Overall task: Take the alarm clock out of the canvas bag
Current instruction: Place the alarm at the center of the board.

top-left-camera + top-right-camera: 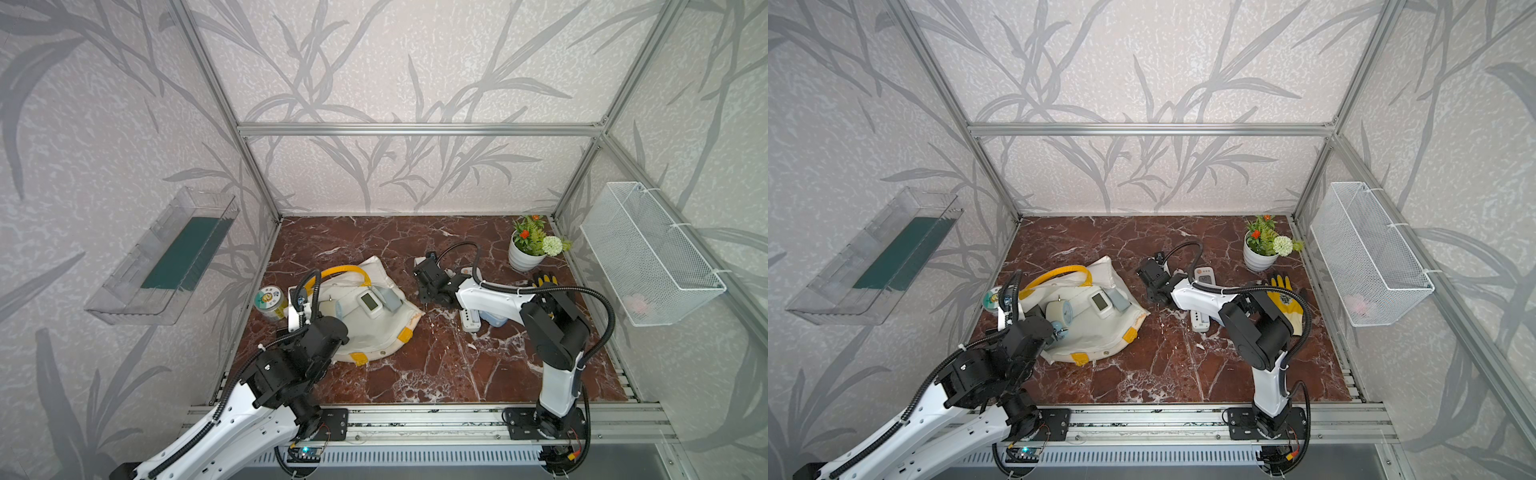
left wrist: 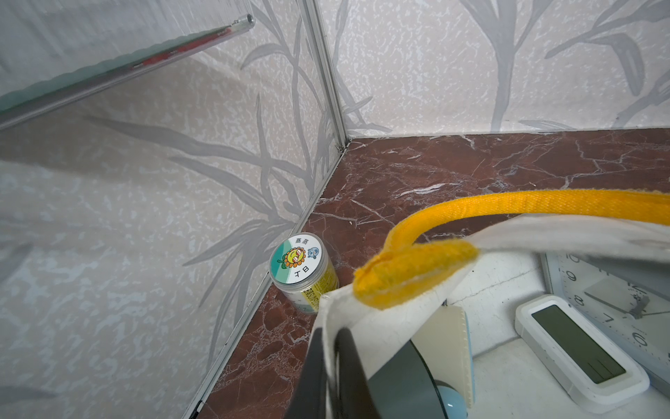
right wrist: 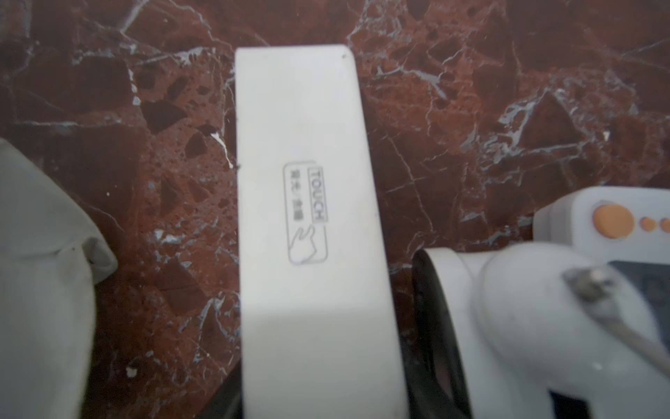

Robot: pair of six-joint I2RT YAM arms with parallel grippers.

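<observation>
The cream canvas bag [image 1: 374,332] [image 1: 1096,332] lies open on the marble, its yellow handle [image 2: 507,206] looped up. Inside it lie a round pale alarm clock [image 1: 1059,311] [image 2: 616,301], a white digital clock [image 1: 369,302] [image 2: 580,352] and a grey item [image 1: 390,299]. My left gripper [image 2: 328,366] is shut on the bag's rim beside a yellow patch. To the right of the bag, my right gripper [image 1: 423,272] [image 3: 326,362] points down. Its jaws straddle a white block marked TOUCH [image 3: 308,181] that rests on the table. A gap shows beside one finger.
A sunflower-lidded jar [image 1: 270,301] [image 2: 301,268] stands by the left wall. A white remote with orange buttons [image 1: 1203,274] [image 3: 612,221], a white strip [image 1: 1200,320] and a yellow-black glove [image 1: 1283,291] lie near the right arm. At the back right stands a potted plant [image 1: 530,245]. A wire basket [image 1: 652,253] hangs on the right wall.
</observation>
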